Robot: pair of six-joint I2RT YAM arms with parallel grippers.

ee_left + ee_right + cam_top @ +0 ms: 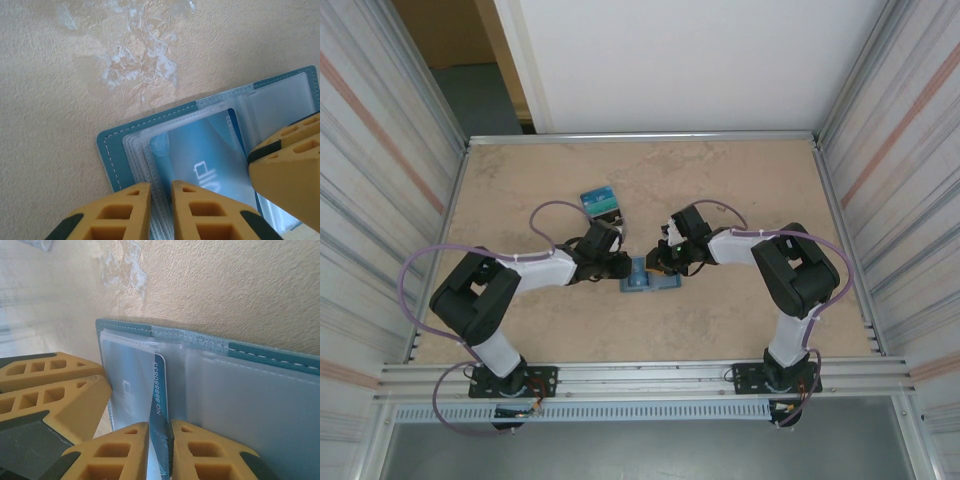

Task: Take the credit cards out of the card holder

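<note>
1. Two arms meet mid-worktop (pixel 740 190) over the card holder (pixel 658 285), which lies open and flat, just nearer the bases than both wrists.
2. Card holder in the left wrist view: teal-blue cover edge with pale stitching (pixel 113 150), clear sleeves stacked on top, pocket side up.
3. Left fingers (pixel 131 212) are narrow, closed on the edge of the clear sleeve stack at the holder's left end; ribbed sleeve edges show in the slim gap between them.
4. A blue card (pixel 200 150) with white lettering sits inside the top sleeve, just beyond the left fingers, flat.
5. Right fingers (pixel 200 452) are narrow, pinching a teal card (pixel 159 385) that stands on edge, partly out of a sleeve near the holder's fold; printed characters run along its face.
6. Right wrist view, holder (pixel 125 325): teal stitched border along the top, and a frosted sleeve to the right of the pinched card that looks blank.
7. Left fingers also show in the right wrist view (pixel 55 390), tips touching the holder's left edge, close beside the pinched card.
8. Right fingers show at the right side of the left wrist view (pixel 285 172), over the holder's right half.
9. Loose cards (pixel 601 204) lie in a small pile on the worktop, beyond the left wrist, apart from the holder; blue-teal faces with a pale band.
</note>
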